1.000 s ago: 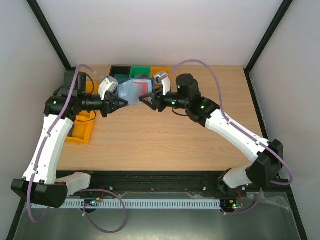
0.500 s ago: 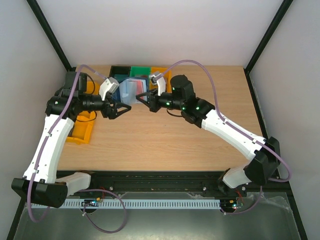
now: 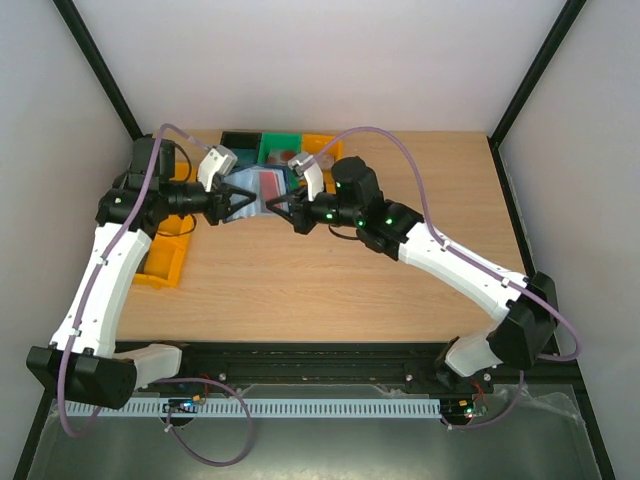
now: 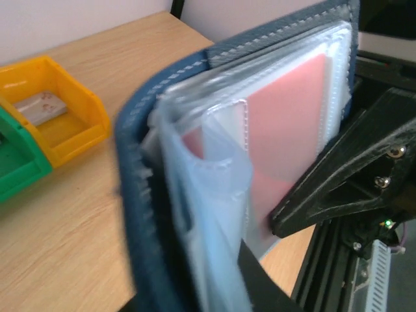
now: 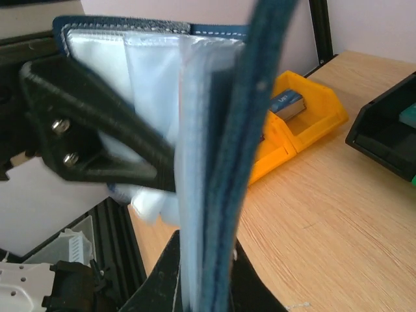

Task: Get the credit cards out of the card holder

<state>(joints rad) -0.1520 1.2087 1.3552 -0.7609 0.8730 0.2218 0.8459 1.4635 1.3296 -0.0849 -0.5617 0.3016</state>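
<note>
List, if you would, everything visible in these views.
card holder: one, navy blue, between both grippers
credit card: one visible, reddish-pink, in the holder's clear sleeve
black bin: one, far edge
green bin: one, right of it
orange bin: one, right of the green
grey item: one, in the orange bin
yellow bin: at least one, left edge
table: one, light wood
left gripper: one, black, at the holder's left side
right gripper: one, black, shut on the holder's right side

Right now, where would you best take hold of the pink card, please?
Probably the pink card by one thin edge, pinched across its flat faces, coming along the clear sleeve from its open end; the card holder covers its back.
</note>
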